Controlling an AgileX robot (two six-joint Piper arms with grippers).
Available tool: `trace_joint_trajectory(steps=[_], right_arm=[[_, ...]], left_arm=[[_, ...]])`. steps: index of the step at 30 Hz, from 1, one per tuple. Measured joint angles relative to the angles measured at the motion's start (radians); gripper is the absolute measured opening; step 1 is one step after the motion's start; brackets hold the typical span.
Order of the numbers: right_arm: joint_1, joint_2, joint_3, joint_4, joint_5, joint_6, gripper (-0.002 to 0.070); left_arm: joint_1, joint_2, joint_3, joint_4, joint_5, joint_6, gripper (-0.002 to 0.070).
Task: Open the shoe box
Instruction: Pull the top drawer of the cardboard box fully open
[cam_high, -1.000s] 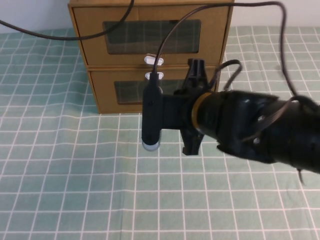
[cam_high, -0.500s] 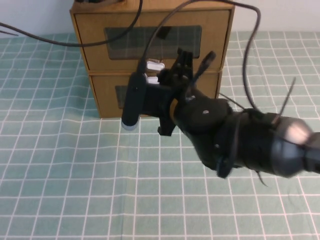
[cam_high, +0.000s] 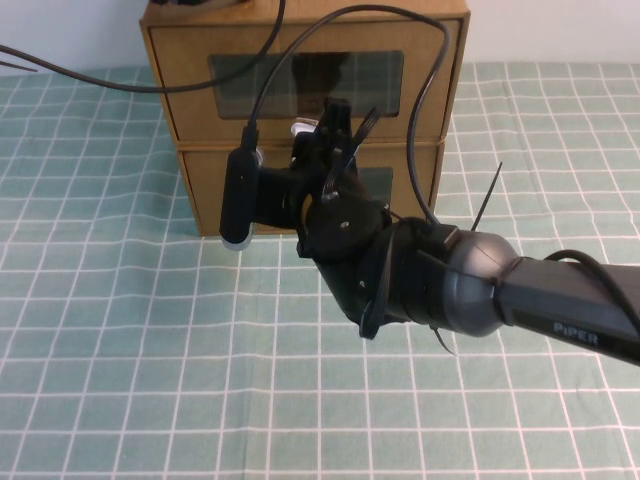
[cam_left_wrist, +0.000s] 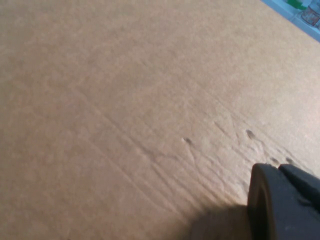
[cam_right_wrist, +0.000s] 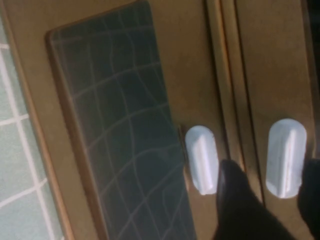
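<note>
Two brown cardboard drawer boxes are stacked at the back of the table, an upper box (cam_high: 180, 60) on a lower box (cam_high: 205, 195), each with a dark window. In the right wrist view two white handles show side by side: one handle (cam_right_wrist: 201, 159) next to a window, the other handle (cam_right_wrist: 286, 156) across the seam. My right gripper (cam_right_wrist: 270, 175) is open, its dark fingers on either side of that second handle. From above, the right gripper (cam_high: 350, 115) sits against the box fronts by a white handle (cam_high: 300, 128). My left gripper (cam_left_wrist: 285, 200) rests close on bare cardboard.
A green checked cloth (cam_high: 120, 330) covers the table around the boxes. The right arm (cam_high: 470, 285) reaches in from the right, its black wrist camera (cam_high: 238, 200) hanging in front of the lower box. Black cables (cam_high: 120, 80) loop across the boxes.
The right arm has swung left and in toward the box fronts. Its jaws have gone from shut to open and now stand at the handles.
</note>
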Motion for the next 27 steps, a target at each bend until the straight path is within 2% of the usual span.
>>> trace_joint_trajectory(steps=[27], right_arm=[[-0.063, 0.048, -0.066, -0.002, -0.072, -0.023, 0.0249]], left_arm=[[0.0, 0.002, 0.0, -0.002, 0.002, 0.0, -0.0005]])
